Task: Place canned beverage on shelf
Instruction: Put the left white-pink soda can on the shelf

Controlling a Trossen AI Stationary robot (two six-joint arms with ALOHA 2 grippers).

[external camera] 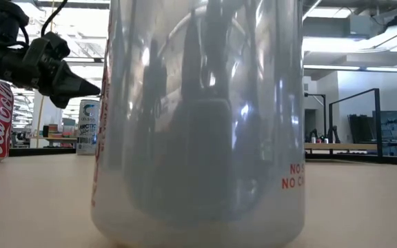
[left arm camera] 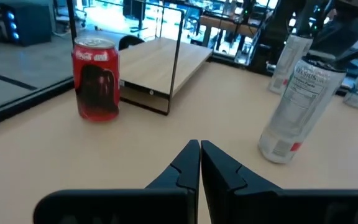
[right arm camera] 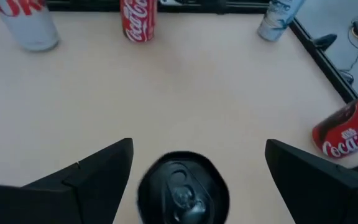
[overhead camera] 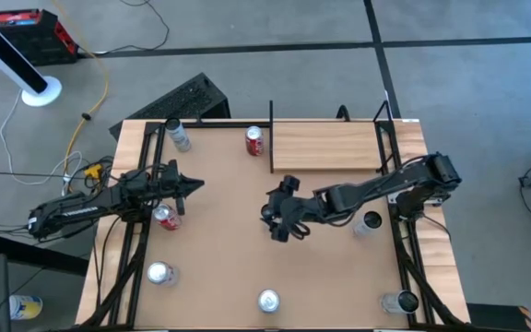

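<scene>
— Where's the shelf (overhead camera: 325, 146)?
— At the table's far edge, empty, a red can (overhead camera: 254, 140) beside its rail.
— Right gripper (right arm camera: 191, 180)?
— Fingers spread around a black can (right arm camera: 183, 193) mid-table.
— Left gripper (left arm camera: 199, 163)?
— Pinched closed, empty, above a standing red can (overhead camera: 165, 218).

A pale can (external camera: 198, 124) standing against the low camera fills most of that view, blurred, hiding the table behind it. In the right wrist view a black can (right arm camera: 183, 188) is cut off by the picture's edge, as is a red can (right arm camera: 351, 132) standing upright.
</scene>
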